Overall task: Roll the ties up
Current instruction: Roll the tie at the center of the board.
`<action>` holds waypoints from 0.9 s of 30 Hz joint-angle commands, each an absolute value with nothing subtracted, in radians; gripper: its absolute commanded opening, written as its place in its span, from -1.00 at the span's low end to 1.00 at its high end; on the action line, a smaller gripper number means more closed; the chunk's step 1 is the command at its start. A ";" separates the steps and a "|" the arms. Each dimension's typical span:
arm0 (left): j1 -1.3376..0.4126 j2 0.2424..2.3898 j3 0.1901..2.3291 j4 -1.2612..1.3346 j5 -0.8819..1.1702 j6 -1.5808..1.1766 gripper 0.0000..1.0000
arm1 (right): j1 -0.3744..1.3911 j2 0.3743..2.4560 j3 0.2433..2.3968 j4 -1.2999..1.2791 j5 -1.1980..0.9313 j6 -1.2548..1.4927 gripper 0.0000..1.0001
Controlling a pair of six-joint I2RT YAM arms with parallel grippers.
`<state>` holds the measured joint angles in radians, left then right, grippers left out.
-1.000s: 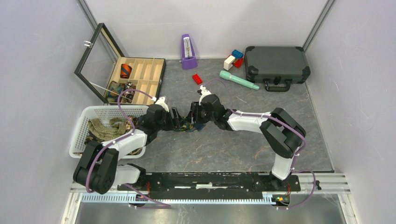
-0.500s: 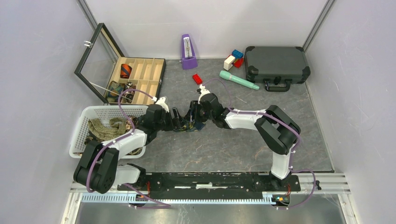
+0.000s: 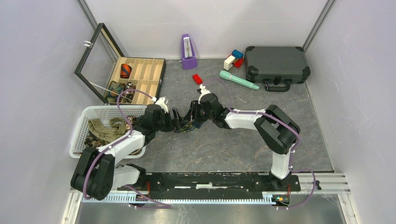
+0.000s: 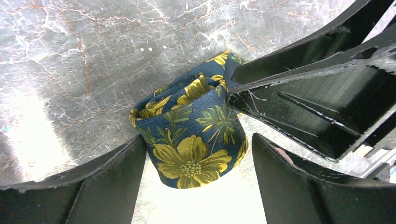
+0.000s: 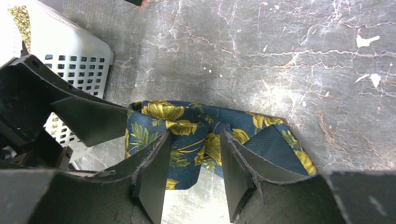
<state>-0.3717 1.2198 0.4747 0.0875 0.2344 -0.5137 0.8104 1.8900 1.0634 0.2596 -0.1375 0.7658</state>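
Smooth cloth tie (image 4: 191, 144), matt marbled table (image 4: 70, 56)

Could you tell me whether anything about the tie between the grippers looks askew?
Yes: the navy floral tie is coiled unevenly, its layers stepped rather than flush, and its loose end lies folded over, dark lining showing.

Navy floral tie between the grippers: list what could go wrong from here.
1. The left gripper stands open around the navy floral tie, so the coil may spring loose.
2. The right gripper is only part closed at the roll's side; the tie's loose end could pull the roll undone.
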 commanded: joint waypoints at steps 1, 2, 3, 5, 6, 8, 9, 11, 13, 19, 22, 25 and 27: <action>-0.376 1.138 0.525 0.068 0.218 -0.493 0.78 | 0.816 1.897 1.044 0.289 -0.150 0.765 -0.01; -0.376 1.123 0.524 0.058 0.195 -0.499 0.80 | 0.816 1.898 1.043 0.288 -0.149 0.764 -0.01; -0.376 1.106 0.522 0.046 0.176 -0.505 0.83 | 0.816 1.899 1.044 0.289 -0.149 0.763 -0.01; -0.376 1.083 0.519 0.028 0.137 -0.513 0.85 | 0.816 1.901 1.045 0.289 -0.150 0.764 -0.01; -0.377 1.073 0.515 0.023 0.121 -0.519 0.87 | 0.816 1.902 1.045 0.289 -0.150 0.764 -0.02; -0.377 1.059 0.507 0.016 0.096 -0.528 0.90 | 0.817 1.905 1.047 0.292 -0.151 0.764 -0.02; -0.377 1.054 0.501 0.015 0.077 -0.534 0.90 | 0.815 1.907 1.047 0.292 -0.151 0.764 -0.02; -0.376 1.044 0.490 0.012 0.049 -0.548 0.90 | 0.816 1.911 1.048 0.295 -0.152 0.764 -0.02; -0.377 1.039 0.482 0.010 0.019 -0.558 0.87 | 0.816 1.913 1.049 0.296 -0.155 0.764 -0.03; -0.376 0.991 0.460 0.005 -0.063 -0.593 0.70 | 0.816 1.913 1.049 0.298 -0.155 0.762 -0.03; -0.377 0.927 0.446 -0.031 -0.089 -0.590 0.68 | 0.816 1.895 1.049 0.288 -0.149 0.753 -0.03; -0.377 0.914 0.455 -0.056 -0.099 -0.575 0.63 | 0.817 1.869 1.052 0.278 -0.148 0.747 0.04; -0.377 0.923 0.454 -0.051 -0.087 -0.569 0.60 | 0.820 1.850 1.059 0.266 -0.144 0.746 0.13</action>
